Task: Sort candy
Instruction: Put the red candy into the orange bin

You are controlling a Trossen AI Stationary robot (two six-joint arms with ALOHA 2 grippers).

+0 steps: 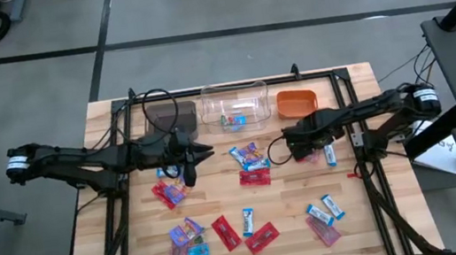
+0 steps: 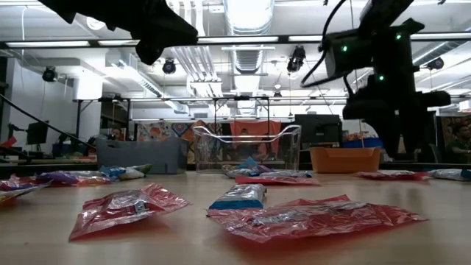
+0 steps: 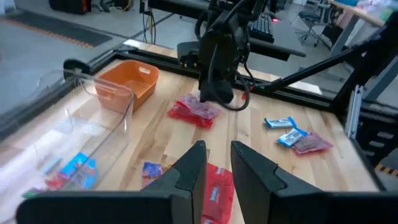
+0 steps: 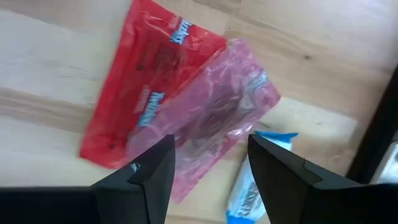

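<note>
Three bins along the bench's [image 1: 365, 81] far edge: one grey bin [image 1: 169, 118], one clear bin [image 1: 235, 107], one orange bin [image 1: 297, 102]. Two arms, each with one pincer: left pincer [image 1: 203, 154], right pincer [image 1: 300, 149]. Roughly twenty wrapped candies [image 1: 257, 238] lie loose, in red, blue-and-white and purple wrappers; overlaps prevent exact counts per colour.

A wooden table [image 1: 374, 214] carries scattered candy [image 1: 261, 237] and seemingly three bins [image 1: 234, 106].

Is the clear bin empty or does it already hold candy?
Not empty. The clear bin holds a few wrapped candies; the left wrist view shows blue and red wrappers on its floor.
</note>
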